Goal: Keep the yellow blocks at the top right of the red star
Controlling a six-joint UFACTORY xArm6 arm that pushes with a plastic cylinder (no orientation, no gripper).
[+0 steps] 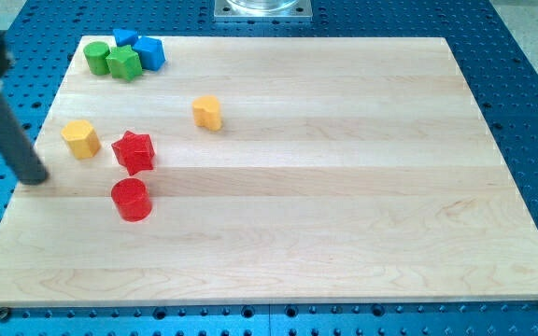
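Note:
A red star (134, 151) lies on the left part of the wooden board (344, 187). One yellow block (208, 111) lies up and to the right of the star. A second yellow block (81, 138), six-sided, lies just left of the star and slightly higher. My tip (34, 177) rests near the board's left edge, left of and below the second yellow block, a short gap away. The dark rod rises from it toward the view's top left.
A red cylinder (131, 199) stands just below the star. At the board's top left corner sit a green cylinder (97, 57), a green block (123, 63) and two blue blocks (149, 52) (124, 38). A metal mount (263, 8) sits past the top edge.

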